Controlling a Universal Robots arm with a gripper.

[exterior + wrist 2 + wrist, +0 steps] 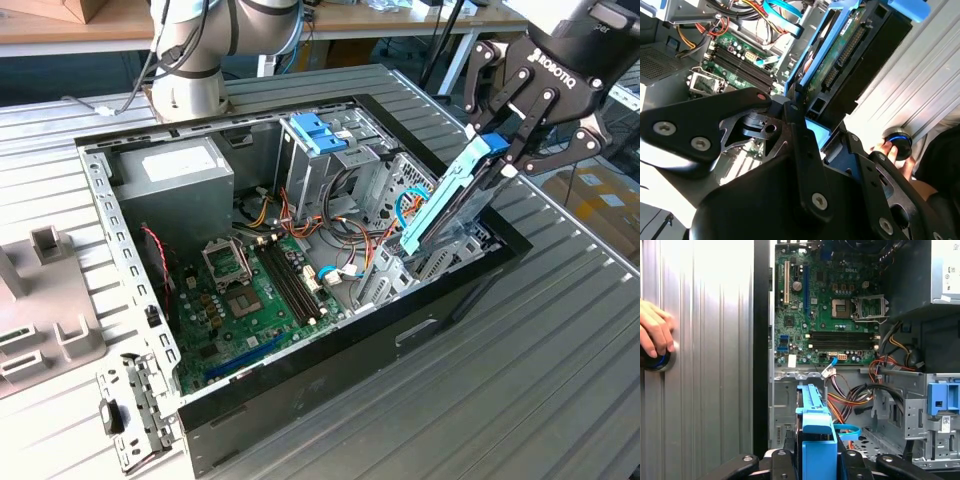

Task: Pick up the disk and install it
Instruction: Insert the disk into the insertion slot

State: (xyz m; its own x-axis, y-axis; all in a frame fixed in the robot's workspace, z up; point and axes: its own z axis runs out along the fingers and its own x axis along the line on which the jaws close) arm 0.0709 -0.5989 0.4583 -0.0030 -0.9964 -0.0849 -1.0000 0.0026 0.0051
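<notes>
The disk (448,205) is a flat dark drive in a blue plastic carrier. It hangs steeply tilted, its lower end reaching down into the drive bay at the open computer case's (120,250) side nearest the exterior view's right. My gripper (503,150) is shut on its upper blue end. In the second wrist view the disk (850,65) shows its connector side, held by the gripper (822,135). The first wrist view has the blue end piece (816,437) clamped in the gripper (817,462), above the bay's metal floor.
Inside the case lie the green motherboard (255,300), a grey power-supply box (175,175), a metal cage with a blue top (320,135) and loose cables (345,245). A person's hand (655,335) rests on a round button on the table. A loose metal bracket (130,410) lies beside the case.
</notes>
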